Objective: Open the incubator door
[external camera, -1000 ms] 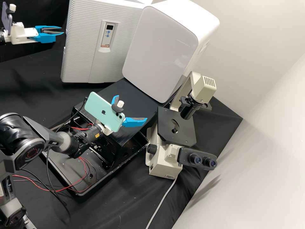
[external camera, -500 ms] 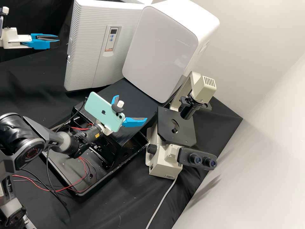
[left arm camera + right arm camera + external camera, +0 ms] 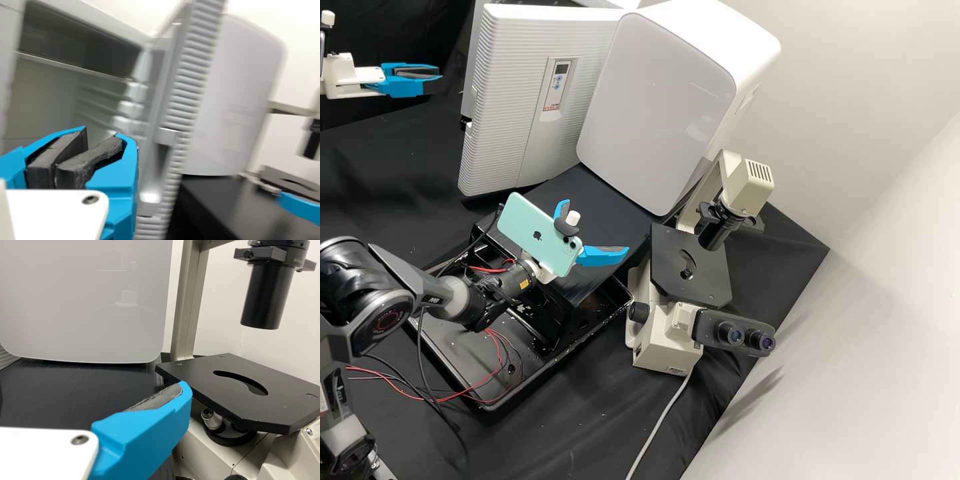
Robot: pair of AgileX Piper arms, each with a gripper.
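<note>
The incubator door point(image 3: 513, 107) is standing partly open at the back of the counter point(image 3: 380, 157), and the left wrist view is showing the incubator interior point(image 3: 55, 100) behind it. The left gripper point(image 3: 440, 75) is hanging apart from the door's free edge, its fingers lying together and holding nothing, probably because that narrow shape is suiting a push from inside. The right gripper point(image 3: 596, 225) is waiting near the microscope point(image 3: 670, 327) with its fingers spread wide and gripping nothing, presumably being parked out of the door's swing. The white cabinet point(image 3: 660, 100) is hiding the door's far side, so the hinge is escaping view; the picture's edge is cutting off the left arm, and the phone point(image 3: 540, 235) is covering part of the right gripper's mount
</note>
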